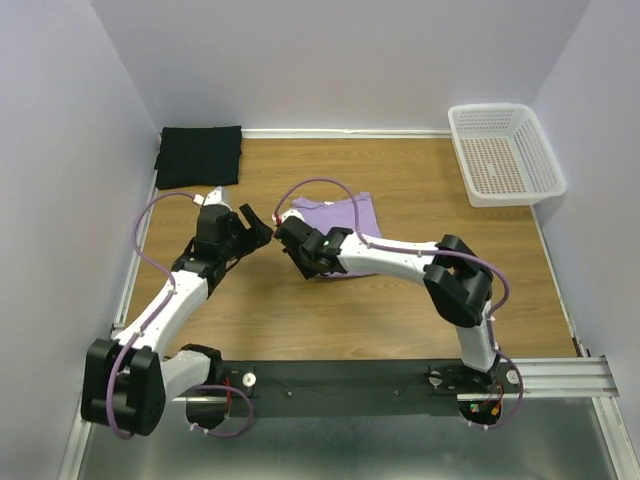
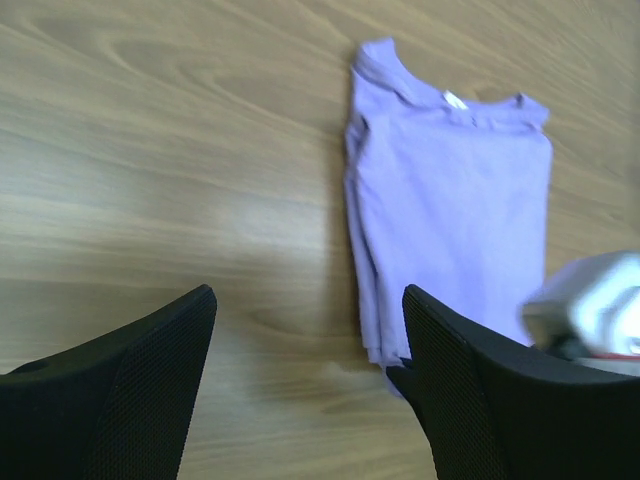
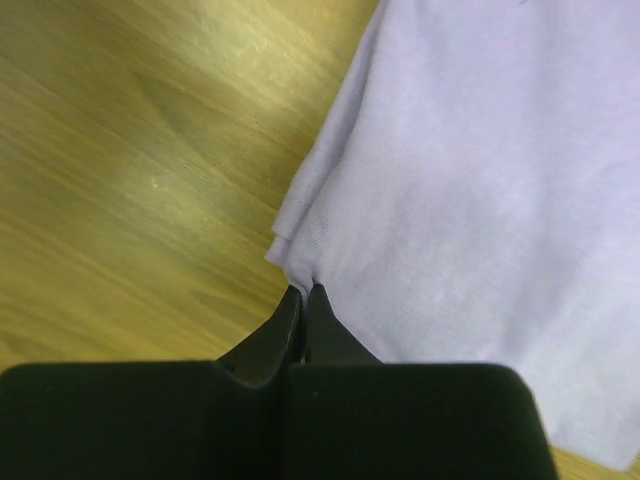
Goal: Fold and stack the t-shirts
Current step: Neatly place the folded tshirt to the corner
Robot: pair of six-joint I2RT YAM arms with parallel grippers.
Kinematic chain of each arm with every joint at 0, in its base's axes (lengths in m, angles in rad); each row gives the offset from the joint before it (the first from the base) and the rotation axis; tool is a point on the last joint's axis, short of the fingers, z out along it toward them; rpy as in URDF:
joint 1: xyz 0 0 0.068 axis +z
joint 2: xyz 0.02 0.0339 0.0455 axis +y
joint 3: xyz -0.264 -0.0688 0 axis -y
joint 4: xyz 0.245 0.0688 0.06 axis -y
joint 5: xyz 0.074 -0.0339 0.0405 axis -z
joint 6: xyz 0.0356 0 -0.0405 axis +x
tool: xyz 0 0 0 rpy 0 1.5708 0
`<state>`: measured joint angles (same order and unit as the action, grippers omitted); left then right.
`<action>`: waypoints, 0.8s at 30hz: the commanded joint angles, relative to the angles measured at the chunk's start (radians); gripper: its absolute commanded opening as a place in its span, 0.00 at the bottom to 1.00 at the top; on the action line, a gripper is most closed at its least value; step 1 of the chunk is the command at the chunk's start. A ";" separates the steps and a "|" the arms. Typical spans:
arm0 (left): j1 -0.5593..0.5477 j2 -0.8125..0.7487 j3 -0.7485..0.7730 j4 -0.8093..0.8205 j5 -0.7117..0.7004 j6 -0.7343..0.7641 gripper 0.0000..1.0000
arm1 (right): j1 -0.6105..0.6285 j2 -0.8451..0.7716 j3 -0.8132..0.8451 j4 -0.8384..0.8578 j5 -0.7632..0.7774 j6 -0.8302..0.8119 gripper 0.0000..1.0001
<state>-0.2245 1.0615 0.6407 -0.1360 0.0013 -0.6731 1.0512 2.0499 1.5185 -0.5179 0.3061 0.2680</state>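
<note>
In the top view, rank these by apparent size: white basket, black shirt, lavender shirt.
1. white basket, clearly largest.
2-3. black shirt and lavender shirt: close, so not ranked; the right arm covers part of the lavender one.

I count two shirts in the top view: one black shirt (image 1: 200, 156) at upper left and one lavender shirt (image 1: 345, 213) at centre. There is one basket (image 1: 505, 152) at upper right. I have two arms, left arm (image 1: 170, 300) and right arm (image 1: 400, 262), and two grippers, left gripper (image 1: 262, 226) and right gripper (image 1: 284, 224).
</note>
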 commanded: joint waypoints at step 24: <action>-0.124 0.640 -0.047 0.619 0.393 -0.428 0.86 | -0.051 -0.166 -0.136 0.197 -0.160 0.057 0.00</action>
<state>-0.3153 1.6360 0.5861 0.4435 0.4030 -1.0595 1.0039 1.9228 1.3983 -0.3725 0.1692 0.3004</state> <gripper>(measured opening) 0.852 0.014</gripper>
